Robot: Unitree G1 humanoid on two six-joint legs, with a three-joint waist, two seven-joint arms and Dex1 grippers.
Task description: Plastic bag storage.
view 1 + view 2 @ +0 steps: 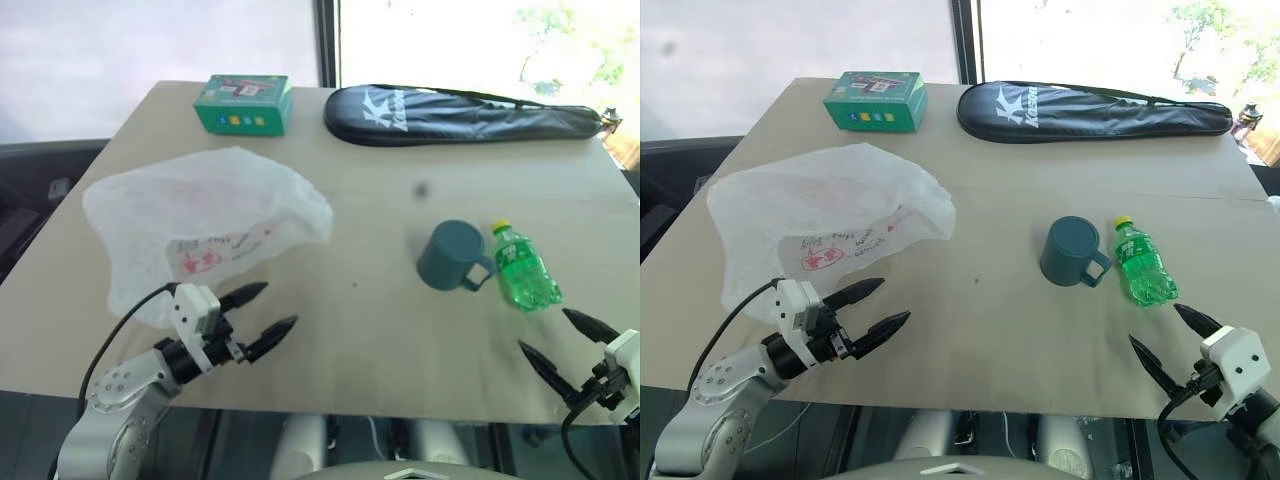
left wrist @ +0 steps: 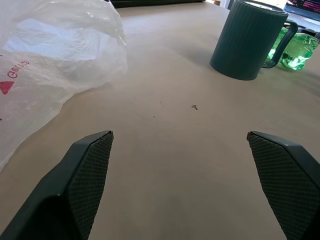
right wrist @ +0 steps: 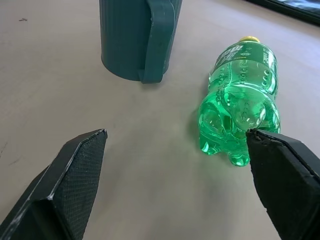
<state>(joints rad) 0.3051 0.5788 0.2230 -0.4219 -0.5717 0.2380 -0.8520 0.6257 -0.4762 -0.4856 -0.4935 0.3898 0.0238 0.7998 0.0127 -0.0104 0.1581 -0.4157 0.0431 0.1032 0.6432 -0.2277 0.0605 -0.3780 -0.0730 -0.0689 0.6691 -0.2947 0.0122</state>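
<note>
The plastic bag (image 1: 200,225), crinkly translucent white with red print, lies bunched on the left half of the tan table (image 1: 350,330); it also shows in the left wrist view (image 2: 55,55). My left gripper (image 1: 268,315) hovers open just in front of the bag's near right corner, with nothing between its fingers. At the table's near right edge my right gripper (image 1: 565,340) is open too, empty, a short way in front of the green bottle (image 1: 524,270).
A dark teal mug (image 1: 452,257) stands upright beside the lying green bottle at mid right. A long black racket cover (image 1: 460,114) lies along the far edge, and a green box (image 1: 244,104) sits at the far left.
</note>
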